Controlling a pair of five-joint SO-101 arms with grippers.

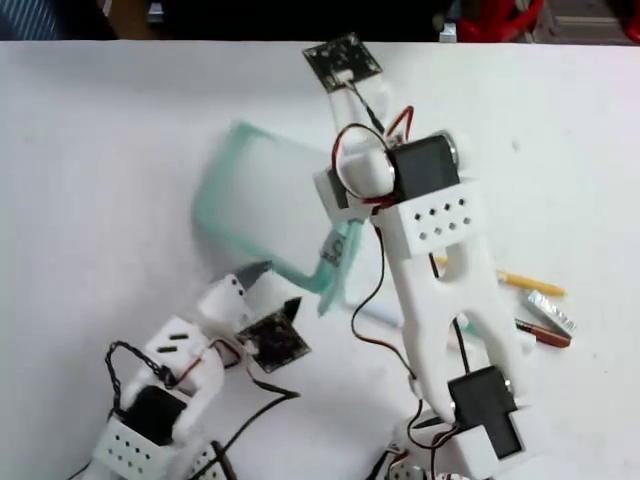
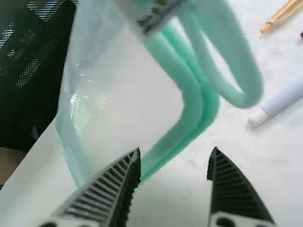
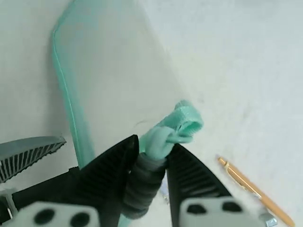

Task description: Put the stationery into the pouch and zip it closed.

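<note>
Pouch (image 1: 270,200) (image 2: 194,104) (image 3: 109,71) — clear plastic with green trim, placed on the white table (image 1: 120,150) at about 10 o'clock from the table's centre in the high view. At its 4 o'clock corner the green trim is seen bunched and, in the left wrist view, parted into a loop. The pouch is raised at that corner. Right gripper (image 3: 154,142) (image 1: 340,248): clamped onto the bunched green trim at that corner, both black fingers pressed against it. Left gripper (image 2: 176,156) (image 1: 275,287): found at 6 o'clock from the pouch, jaws spread apart with nothing held between them, the tips just short of the green edge. Stationery — all lying on the table outside the pouch, at 4 o'clock from it. Yellow pen (image 1: 530,284) (image 3: 248,187): laid farthest toward 3 o'clock of the group. Silver item (image 1: 550,310): set just beside the yellow pen, at its 5 o'clock. Brown pen (image 1: 545,334): set just beyond the silver item, again toward 6 o'clock. White-capped pen (image 2: 279,100): laid nearest the pouch, close to the looped trim.
</note>
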